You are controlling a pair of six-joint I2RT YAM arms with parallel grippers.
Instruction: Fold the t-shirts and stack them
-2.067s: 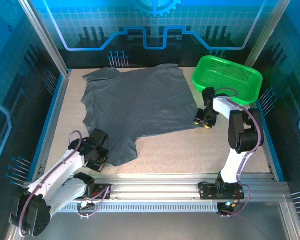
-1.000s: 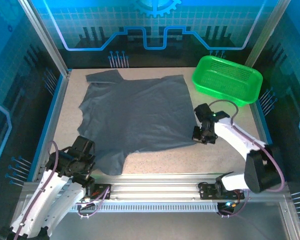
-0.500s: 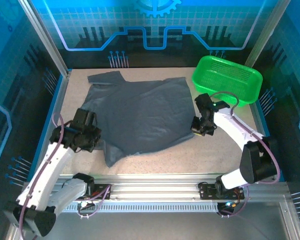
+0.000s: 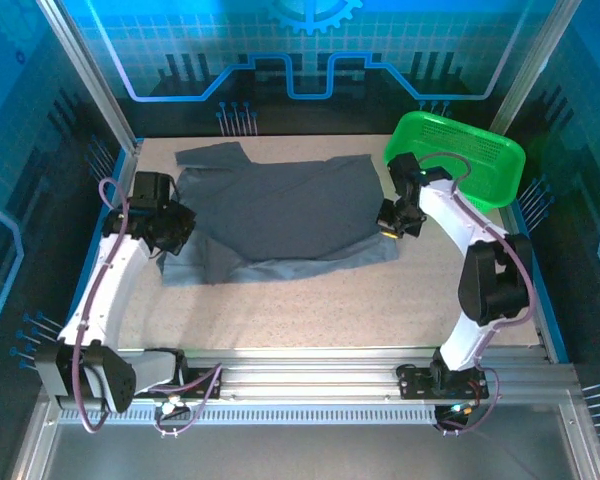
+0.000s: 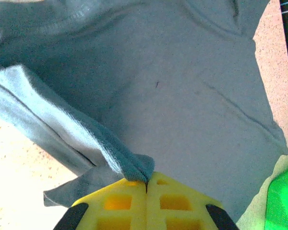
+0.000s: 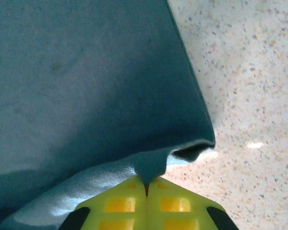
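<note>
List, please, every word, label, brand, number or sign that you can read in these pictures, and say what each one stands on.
There is no text to read.
The t-shirt is plain, with no print.
The green basket shows no label.
The back wall carries only a gear outline and line patterns, no letters or numbers.

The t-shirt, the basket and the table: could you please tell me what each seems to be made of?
T-shirt: thin, soft knit fabric, probably cotton jersey, matt slate grey; it drapes and creases where lifted. Basket: bright green plastic, judging by its moulded mesh walls. Table: hard, beige, speckled surface, perhaps stone-look laminate; the look leaves that open.
</note>
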